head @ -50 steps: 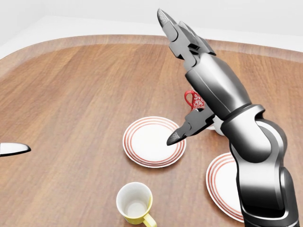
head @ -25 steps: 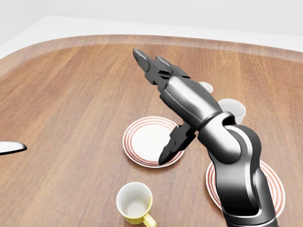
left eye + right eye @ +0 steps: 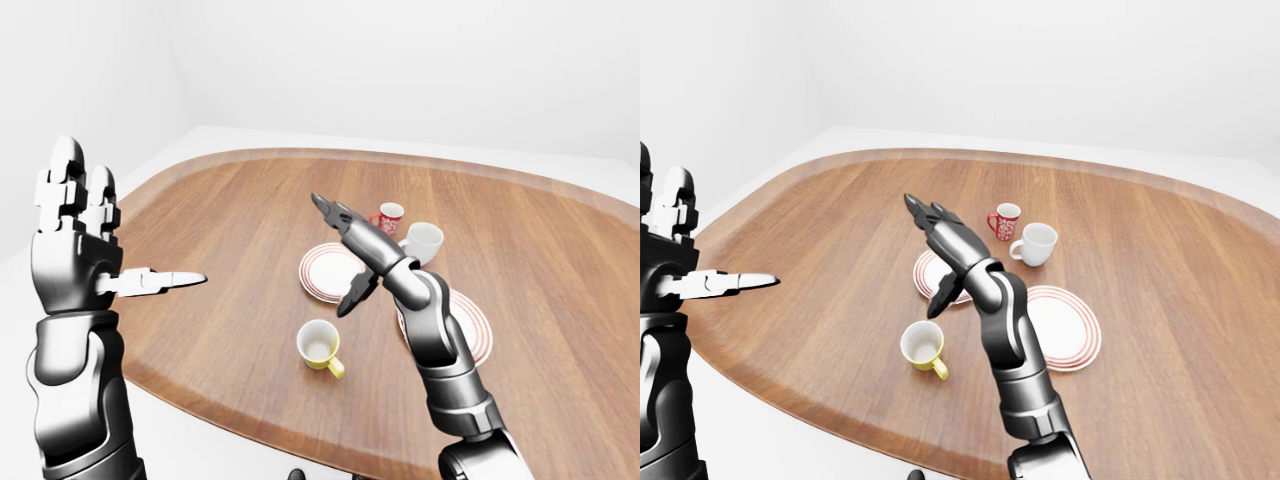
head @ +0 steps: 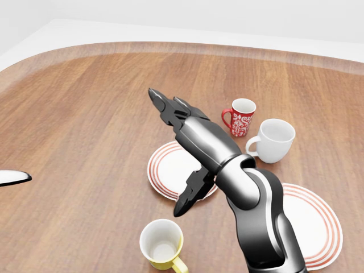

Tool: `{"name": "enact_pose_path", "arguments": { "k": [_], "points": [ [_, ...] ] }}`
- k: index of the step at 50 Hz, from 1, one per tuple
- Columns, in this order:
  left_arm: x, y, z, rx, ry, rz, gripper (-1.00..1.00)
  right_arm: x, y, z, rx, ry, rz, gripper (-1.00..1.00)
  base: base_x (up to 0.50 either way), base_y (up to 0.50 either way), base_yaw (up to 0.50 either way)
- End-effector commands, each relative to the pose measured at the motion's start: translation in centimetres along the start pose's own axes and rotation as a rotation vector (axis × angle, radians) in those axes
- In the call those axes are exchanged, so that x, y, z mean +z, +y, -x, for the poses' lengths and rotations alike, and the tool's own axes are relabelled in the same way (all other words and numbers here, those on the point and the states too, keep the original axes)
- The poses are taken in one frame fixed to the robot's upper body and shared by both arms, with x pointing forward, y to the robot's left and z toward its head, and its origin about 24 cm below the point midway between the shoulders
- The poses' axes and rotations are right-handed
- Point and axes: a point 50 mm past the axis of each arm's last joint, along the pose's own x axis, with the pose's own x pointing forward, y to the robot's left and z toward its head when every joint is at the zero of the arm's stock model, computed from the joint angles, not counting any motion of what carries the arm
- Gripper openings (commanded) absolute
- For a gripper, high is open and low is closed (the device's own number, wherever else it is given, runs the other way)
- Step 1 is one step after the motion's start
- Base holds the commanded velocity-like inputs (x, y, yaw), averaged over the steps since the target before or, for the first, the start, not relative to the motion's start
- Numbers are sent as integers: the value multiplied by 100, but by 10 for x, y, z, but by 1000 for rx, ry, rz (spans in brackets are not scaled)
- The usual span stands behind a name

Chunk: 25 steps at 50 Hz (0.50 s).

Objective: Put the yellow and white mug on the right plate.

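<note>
The yellow and white mug (image 4: 162, 244) stands upright on the wooden table (image 4: 85, 125) at the bottom of the head view, handle toward the lower right. The right plate (image 4: 321, 224), white with red rings, lies at the lower right, partly hidden by my right forearm. My right hand (image 4: 168, 154) is open, fingers stretched toward the upper left over the left plate (image 4: 165, 162); its thumb hangs just above and right of the mug, not touching it. My left hand (image 3: 135, 225) is open and raised at the left, off the table.
A red patterned mug (image 4: 242, 116) and a plain white mug (image 4: 276, 139) stand side by side above the right plate. The table's curved edge (image 3: 230, 420) runs along the bottom of the left-eye view.
My right arm has dropped and swung toward the lower left, uncovering the red mug, the white mug and the right plate. The hand stays open. The mug has not moved.
</note>
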Motion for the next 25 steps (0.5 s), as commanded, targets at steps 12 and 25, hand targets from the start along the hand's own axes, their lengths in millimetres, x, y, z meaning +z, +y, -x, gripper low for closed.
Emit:
{"name": "enact_pose_path", "arguments": {
  "k": [12, 25],
  "points": [
    [-3, 2, 0, 7, 15, -1, 100, -10, 35, 3, 49, 62, -36, 100, 0, 0, 0],
    [-6, 1, 0, 5, 28, 1, 100, -17, 48, 7, 69, 99, -43, 100, 0, 0, 0]
  ]
}}
